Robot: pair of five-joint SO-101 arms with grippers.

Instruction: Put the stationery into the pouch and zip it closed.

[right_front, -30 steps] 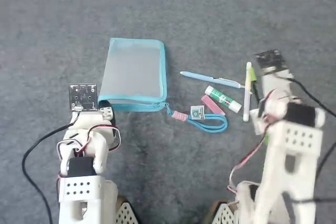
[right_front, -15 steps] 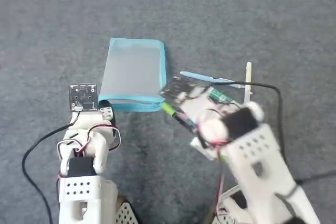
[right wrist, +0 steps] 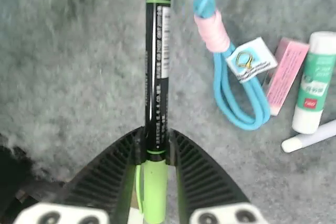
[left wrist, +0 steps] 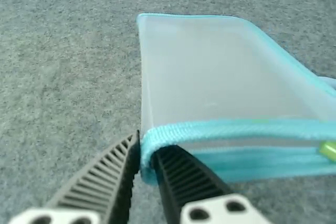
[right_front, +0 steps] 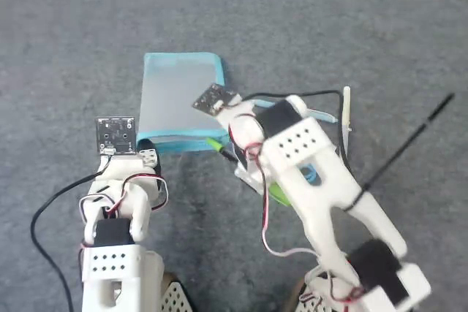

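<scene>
teal-edged frosted pouch (left wrist: 210, 77); green-and-black pen (right wrist: 157, 66); pink eraser (right wrist: 286, 72); grey mat (right_front: 73, 34).

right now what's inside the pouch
Through the frosted pouch nothing shows inside. The green pen in the right gripper ends at the opening; whether its tip is inside is covered.

Free: bare grey surface (right_front: 73, 49) beyond the pouch (right_front: 179, 96) and along its left flank.
Obstructed: near left corner, pinched by the left end effector (left wrist: 146, 149); near right corner, where the right end effector (right wrist: 156, 132) holds a green pen (right wrist: 156, 72); right arm (right_front: 307, 158) overhanging the strap (right wrist: 231, 98), eraser (right wrist: 286, 74) and glue stick (right wrist: 314, 87).
</scene>
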